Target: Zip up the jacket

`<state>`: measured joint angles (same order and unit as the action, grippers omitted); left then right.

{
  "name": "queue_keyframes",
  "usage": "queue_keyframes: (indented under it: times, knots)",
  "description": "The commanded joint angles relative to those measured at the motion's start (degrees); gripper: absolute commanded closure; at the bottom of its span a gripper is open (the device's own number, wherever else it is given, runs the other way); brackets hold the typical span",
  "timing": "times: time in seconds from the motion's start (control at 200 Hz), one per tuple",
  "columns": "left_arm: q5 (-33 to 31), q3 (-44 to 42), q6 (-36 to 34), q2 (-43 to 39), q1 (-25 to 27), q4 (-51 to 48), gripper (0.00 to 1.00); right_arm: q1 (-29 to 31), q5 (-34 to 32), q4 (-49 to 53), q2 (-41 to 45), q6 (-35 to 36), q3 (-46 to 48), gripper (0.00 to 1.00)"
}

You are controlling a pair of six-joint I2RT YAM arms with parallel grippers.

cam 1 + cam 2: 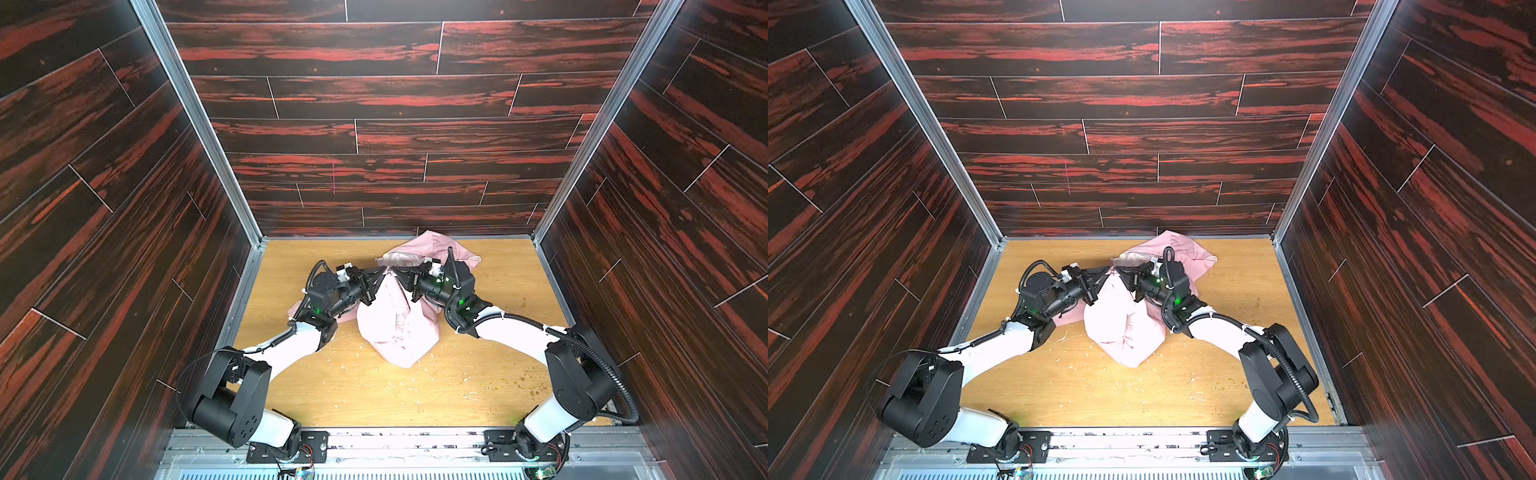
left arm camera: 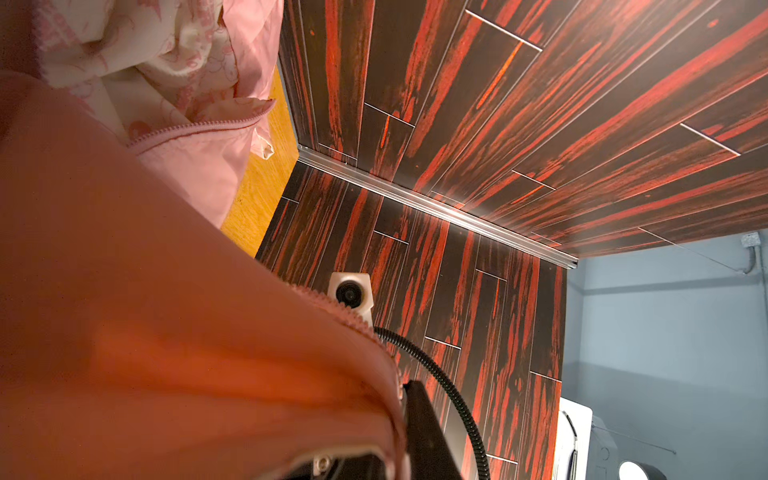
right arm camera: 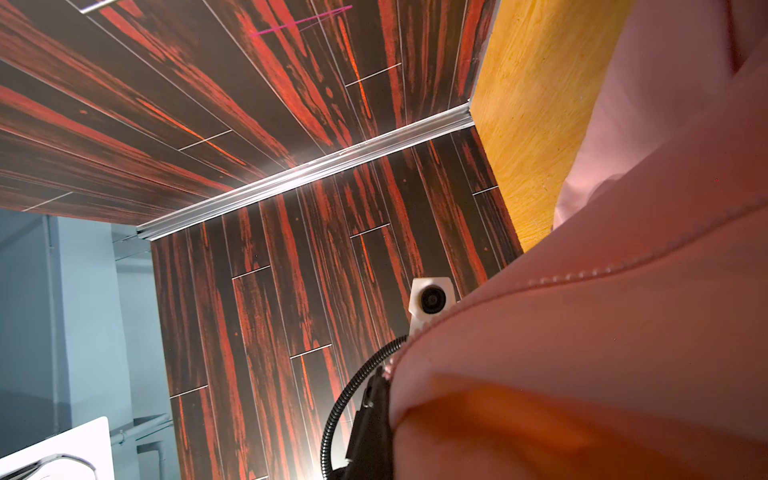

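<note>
Pink fabric of the jacket (image 2: 124,332) lies close against the lens in both wrist views, one loose zipper edge (image 2: 199,126) showing. In both top views it rises tent-like from the wooden surface (image 1: 374,399), peaking between the left gripper (image 1: 380,272) and the right gripper (image 1: 397,272). The right jaws are pressed together on the cloth. The left jaws are pressed together on it too.

Twin arms, the left arm (image 1: 291,347) and right arm (image 1: 515,330), sit on black bolted plates (image 1: 314,445) on the metal rail (image 1: 407,436): glossy white shells, black joint housings (image 1: 226,395), green lights (image 1: 461,301) farther from the rail, ribbed black hoses (image 1: 615,374), white-cased wrist cameras (image 2: 351,293).
</note>
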<state>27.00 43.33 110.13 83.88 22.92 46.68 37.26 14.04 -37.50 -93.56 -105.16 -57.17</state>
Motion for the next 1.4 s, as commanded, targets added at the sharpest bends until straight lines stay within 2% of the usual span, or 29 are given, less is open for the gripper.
queue_keyframes:
  times: [0.0,0.155,0.311,0.466,0.696,0.787,0.867,1.002,1.167,1.262,1.398]
  knots:
    - [1.2,2.4,-0.3,0.5,0.6,1.8,0.87,0.0,1.7,1.5,0.0,1.2,-1.5,1.0]
    - [1.6,2.4,-0.3,1.0,0.9,2.0,0.87,-0.1,2.1,1.9,0.2,1.4,-1.3,1.0]
    - [1.5,2.5,-0.1,1.6,1.1,3.2,1.0,-0.4,2.7,3.9,0.7,2.9,-2.1,1.0]
    - [1.1,2.6,0.3,2.3,1.3,5.3,1.0,-1.2,3.8,7.1,1.5,5.7,-2.9,1.0]
    - [0.7,3.0,0.2,2.8,1.4,6.8,1.0,-1.9,3.5,10.5,2.8,8.4,-3.9,0.82]
    - [0.5,3.0,0.4,2.9,1.6,7.0,1.0,-2.1,3.3,10.5,3.0,8.3,-3.8,0.82]
    - [0.5,3.0,0.5,3.0,1.6,7.1,1.0,-2.3,3.0,10.3,3.0,7.9,-3.5,0.88]
    - [0.5,3.0,0.7,3.1,1.6,7.2,1.0,-2.2,3.1,9.6,2.9,7.5,-3.3,0.92]
    - [0.1,3.0,1.0,3.5,1.6,7.6,1.0,-2.3,3.4,9.3,2.9,7.4,-3.4,0.92]
    - [0.0,3.2,1.1,3.6,1.6,7.7,1.0,-2.3,3.8,9.4,3.1,7.5,-3.3,0.87]
    - [-0.1,3.5,1.2,4.0,1.6,8.0,1.0,-2.3,3.9,9.4,3.3,7.2,-3.0,0.87]
